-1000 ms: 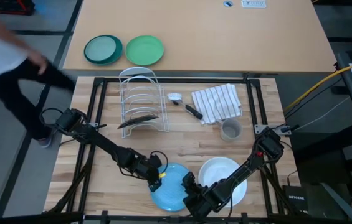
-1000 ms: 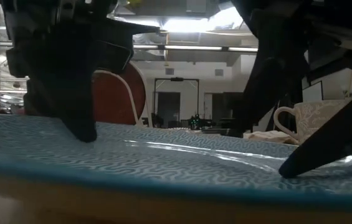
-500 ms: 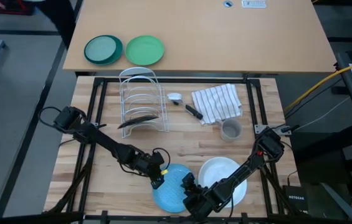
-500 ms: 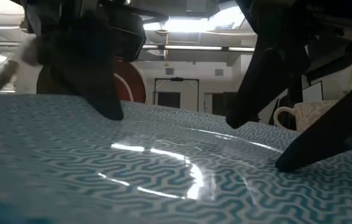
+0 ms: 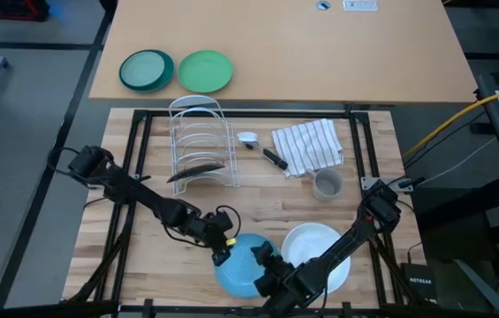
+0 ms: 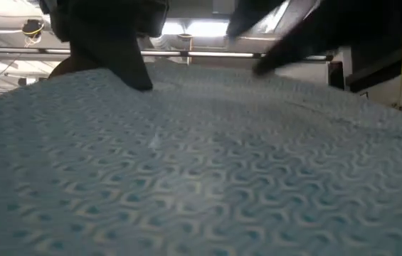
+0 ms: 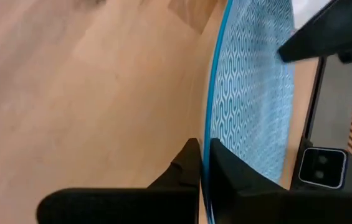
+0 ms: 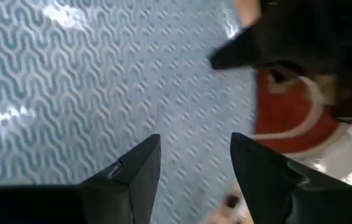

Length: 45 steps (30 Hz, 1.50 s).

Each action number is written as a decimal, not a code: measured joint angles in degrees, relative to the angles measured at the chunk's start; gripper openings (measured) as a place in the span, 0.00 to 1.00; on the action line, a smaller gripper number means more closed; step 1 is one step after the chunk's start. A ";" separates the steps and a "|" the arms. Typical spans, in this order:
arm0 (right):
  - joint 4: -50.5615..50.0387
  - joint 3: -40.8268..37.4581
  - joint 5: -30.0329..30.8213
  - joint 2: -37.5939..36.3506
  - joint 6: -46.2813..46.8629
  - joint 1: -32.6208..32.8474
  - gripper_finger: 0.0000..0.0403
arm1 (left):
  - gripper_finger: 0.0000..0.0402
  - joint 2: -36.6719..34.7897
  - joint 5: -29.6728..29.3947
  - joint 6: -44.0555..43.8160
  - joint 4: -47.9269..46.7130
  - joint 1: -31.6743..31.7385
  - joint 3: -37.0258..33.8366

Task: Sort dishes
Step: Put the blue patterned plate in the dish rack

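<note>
The light blue plate with a wavy pattern stands tipped up near the table's front edge and fills the low view. My left gripper is shut on its rim. My right gripper is open at the plate's right part, its fingers spread before the patterned face; whether they touch it I cannot tell. The white plate lies flat to the right. The dark red plate leans in the wire rack. My left gripper pinches the blue plate's rim at its far-left part between the two fingers, one finger on each face. The fingers come slanting from the table's left. The plate is tipped up, its patterned face toward the near edge; what its lower edge rests on is hidden.
A striped cloth, a grey cup and a scoop with a dark handle lie in the far right part. Two green plates sit on the table beyond.
My left gripper has risen and gone a little toward the table's right with the blue plate's rim. The plate has tipped from nearly flat to steeply tilted, its far edge lifted, its face turned toward the near edge. The person at the left has gone out of view.
</note>
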 joint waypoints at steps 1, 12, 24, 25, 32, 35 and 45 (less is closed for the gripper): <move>-2.17 1.29 1.03 -0.09 0.03 0.10 0.49 | 0.00 -0.60 -0.38 0.81 -0.12 0.07 -0.02; -25.67 15.00 3.20 -0.36 6.82 0.48 0.49 | 0.00 -9.93 -11.45 9.86 -5.72 0.80 -0.20; -43.76 28.31 1.91 -2.05 12.07 1.33 0.49 | 0.00 -28.22 -25.74 19.36 -7.65 0.84 -0.02; -43.45 28.72 1.88 -2.79 11.87 1.33 0.49 | 0.00 -29.75 -27.17 20.75 -7.60 0.86 0.00; -43.62 29.18 7.52 -9.70 9.03 1.33 0.49 | 0.00 -38.82 -40.82 32.62 -6.83 0.91 0.06; -43.60 29.18 10.81 -12.89 8.71 0.92 0.49 | 0.00 -41.08 -47.33 38.91 -6.78 0.96 0.07; -43.61 29.20 13.30 -20.56 2.53 -6.70 0.49 | 0.00 -43.28 -69.56 59.84 -6.82 1.21 0.09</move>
